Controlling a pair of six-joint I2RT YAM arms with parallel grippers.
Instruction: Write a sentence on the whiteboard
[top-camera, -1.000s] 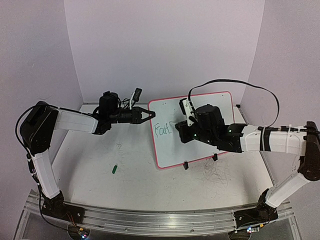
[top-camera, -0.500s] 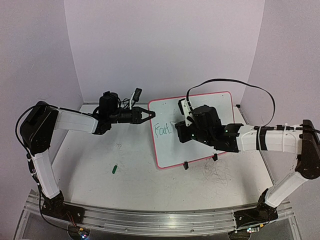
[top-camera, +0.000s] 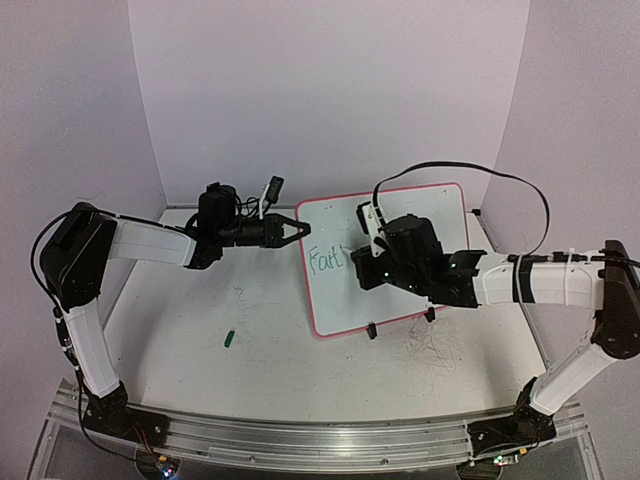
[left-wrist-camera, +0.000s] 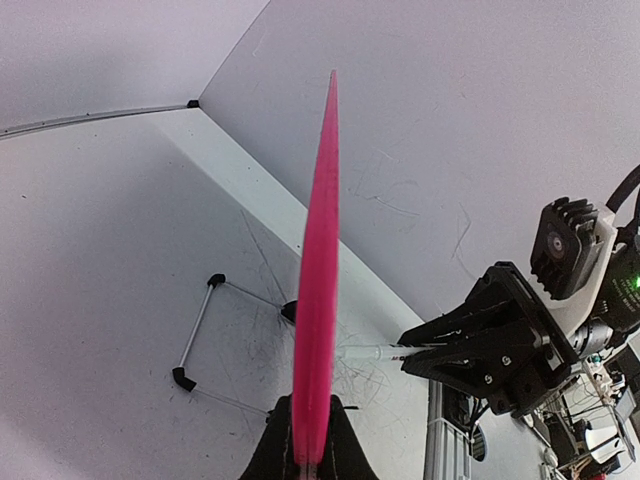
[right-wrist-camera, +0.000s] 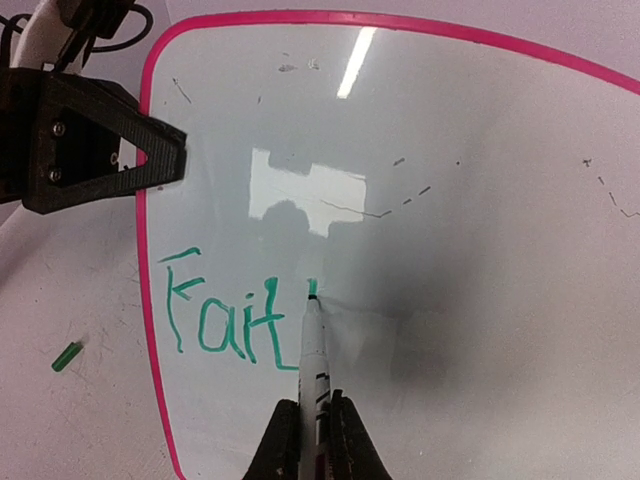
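Right wrist view showed the right gripper (right-wrist-camera: 312, 425) shut on a marker (right-wrist-camera: 312, 345), its tip touching the whiteboard (right-wrist-camera: 480, 200) just right of "Fait", the start of the sentence (right-wrist-camera: 225, 320). The left gripper (top-camera: 302, 229) pinched the board's left edge at far centre. Light, even tip pressure would likely suit the next stroke.

Scuffed white tabletop (top-camera: 260, 375), pink-framed whiteboard (top-camera: 440, 210) on black clip feet (top-camera: 371, 330), small green cap (top-camera: 229, 339) apart
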